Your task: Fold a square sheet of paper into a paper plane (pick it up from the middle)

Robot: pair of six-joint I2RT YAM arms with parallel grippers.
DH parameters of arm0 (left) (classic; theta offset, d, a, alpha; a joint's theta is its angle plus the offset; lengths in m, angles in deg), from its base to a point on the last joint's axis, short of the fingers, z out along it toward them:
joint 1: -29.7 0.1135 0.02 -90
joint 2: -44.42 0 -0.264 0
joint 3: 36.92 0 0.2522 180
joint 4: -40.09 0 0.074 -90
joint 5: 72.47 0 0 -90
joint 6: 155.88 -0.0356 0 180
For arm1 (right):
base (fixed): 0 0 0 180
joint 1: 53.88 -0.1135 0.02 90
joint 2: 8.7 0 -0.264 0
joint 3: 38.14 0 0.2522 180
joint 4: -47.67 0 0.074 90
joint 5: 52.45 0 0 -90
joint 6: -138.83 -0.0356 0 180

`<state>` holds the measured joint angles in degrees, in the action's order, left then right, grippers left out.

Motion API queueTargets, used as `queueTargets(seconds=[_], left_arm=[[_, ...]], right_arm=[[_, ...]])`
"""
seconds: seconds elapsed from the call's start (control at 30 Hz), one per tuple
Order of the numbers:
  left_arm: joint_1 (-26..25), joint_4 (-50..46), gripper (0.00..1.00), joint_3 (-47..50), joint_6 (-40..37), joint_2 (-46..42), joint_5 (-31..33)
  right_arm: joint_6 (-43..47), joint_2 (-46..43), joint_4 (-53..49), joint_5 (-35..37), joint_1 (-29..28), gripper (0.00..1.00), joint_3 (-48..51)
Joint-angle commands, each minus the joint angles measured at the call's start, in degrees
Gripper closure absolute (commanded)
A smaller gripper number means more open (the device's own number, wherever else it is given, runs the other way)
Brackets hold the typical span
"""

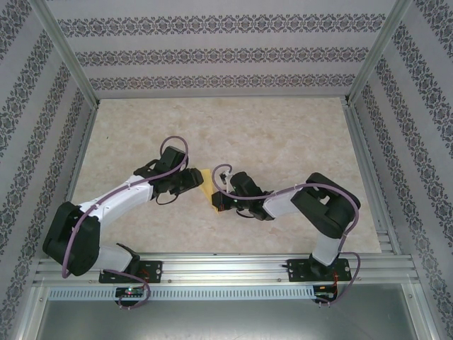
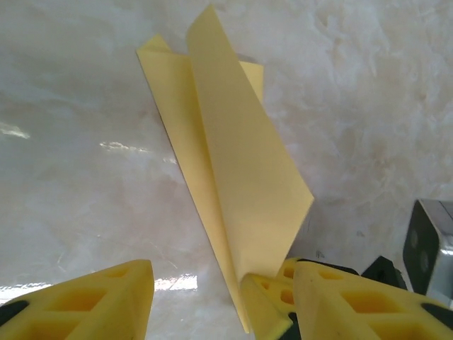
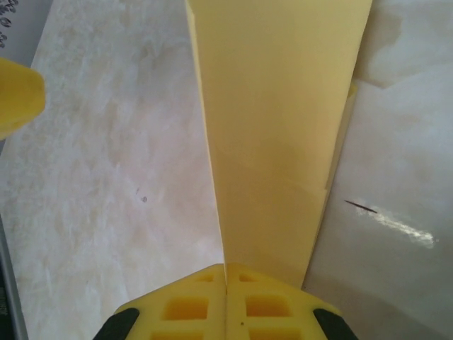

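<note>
Right gripper (image 3: 226, 271) is pressed together, pinching the folded paper (image 3: 276, 127), which stretches straight ahead from its tips. Left gripper (image 2: 223, 276) stands spread, the paper's near end lying between its fingers.

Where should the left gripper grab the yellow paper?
Probably the narrow end of the paper, right beside the right gripper, which pinches the same end. The left gripper should come from its own side: the top flap looks raised, leaving an edge to pinch.

I see beige marbled tabletop (image 1: 283, 134), glare streaks on it; grey floral-striped wallpaper walls (image 1: 226, 53); silver aluminium frame rails (image 1: 233, 263).
</note>
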<state>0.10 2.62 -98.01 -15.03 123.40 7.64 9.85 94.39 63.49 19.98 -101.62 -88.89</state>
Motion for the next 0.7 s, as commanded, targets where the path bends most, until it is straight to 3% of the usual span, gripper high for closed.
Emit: queueTargets(seconds=[0.0, 0.67], left_arm=[[0.58, 8.95, 0.46, 1.79, 0.36, -0.21, -4.51], [0.56, 24.36, 0.49, 5.2, 3.18, 6.51, -11.93]], right_arm=[[-3.97, 2.29, 4.01, -4.85, 0.74, 1.0, -0.26], [-16.69, 8.26, 14.82, -14.01, 4.32, 1.0, 0.16]])
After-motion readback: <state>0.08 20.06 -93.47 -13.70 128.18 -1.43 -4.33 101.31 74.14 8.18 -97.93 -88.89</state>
